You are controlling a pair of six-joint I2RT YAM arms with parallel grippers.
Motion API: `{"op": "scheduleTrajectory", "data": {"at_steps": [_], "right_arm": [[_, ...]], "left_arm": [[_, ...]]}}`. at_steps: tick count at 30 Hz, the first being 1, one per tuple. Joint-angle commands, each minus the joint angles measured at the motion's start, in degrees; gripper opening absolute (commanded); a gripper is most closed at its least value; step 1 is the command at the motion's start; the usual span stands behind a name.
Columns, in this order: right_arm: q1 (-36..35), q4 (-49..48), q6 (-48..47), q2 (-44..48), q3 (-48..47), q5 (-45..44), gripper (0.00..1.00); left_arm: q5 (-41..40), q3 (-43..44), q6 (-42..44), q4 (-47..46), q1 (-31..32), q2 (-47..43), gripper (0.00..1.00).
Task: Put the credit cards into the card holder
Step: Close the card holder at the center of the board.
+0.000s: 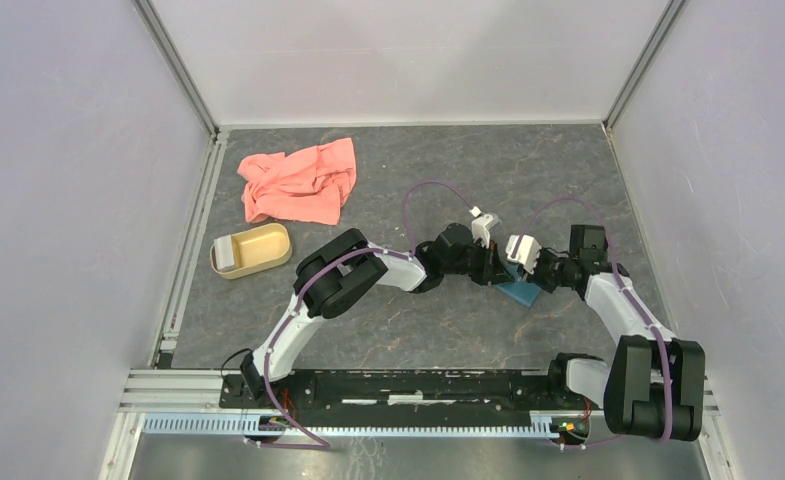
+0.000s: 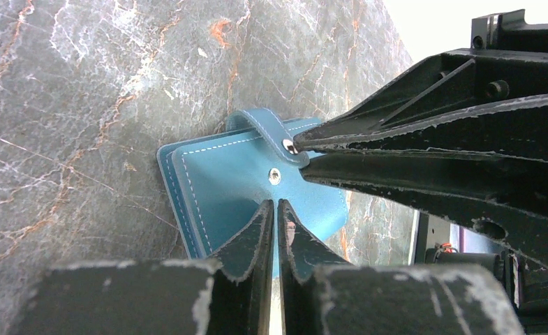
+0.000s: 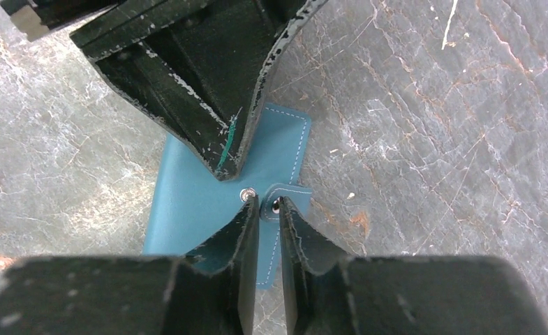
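The teal card holder (image 1: 519, 294) lies flat on the table between both arms, in the left wrist view (image 2: 218, 178) and the right wrist view (image 3: 183, 206). Its snap tab (image 2: 262, 124) is unsnapped and lifted off the metal stud (image 2: 274, 176). My right gripper (image 3: 269, 201) is closing on the snap tab (image 3: 293, 191); it also shows in the left wrist view (image 2: 294, 146). My left gripper (image 2: 276, 204) is shut and empty, its tips resting on the holder's face beside the stud; it also shows in the right wrist view (image 3: 223, 173). No credit card shows near the holder.
A tan oval dish (image 1: 264, 252) sits at the left with a pale grey thing (image 1: 226, 253) at its left end; I cannot tell what it is. A salmon-pink cloth (image 1: 299, 180) lies crumpled behind it. Walls enclose three sides.
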State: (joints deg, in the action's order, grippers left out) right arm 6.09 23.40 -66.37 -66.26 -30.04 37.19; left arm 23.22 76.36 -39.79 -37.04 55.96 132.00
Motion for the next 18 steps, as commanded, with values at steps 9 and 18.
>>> {"op": "scheduleTrajectory", "data": {"at_steps": [9,18], "right_arm": [[-0.11,-0.43,3.61,0.15,-3.44,-1.75,0.16],[-0.11,0.08,6.45,-0.68,-4.95,-2.56,0.05]], "left_arm": [[1.16,0.11,-1.60,-1.56,-0.42,1.61,0.12],[1.39,0.11,-1.69,-1.64,-0.42,1.64,0.12]]}}
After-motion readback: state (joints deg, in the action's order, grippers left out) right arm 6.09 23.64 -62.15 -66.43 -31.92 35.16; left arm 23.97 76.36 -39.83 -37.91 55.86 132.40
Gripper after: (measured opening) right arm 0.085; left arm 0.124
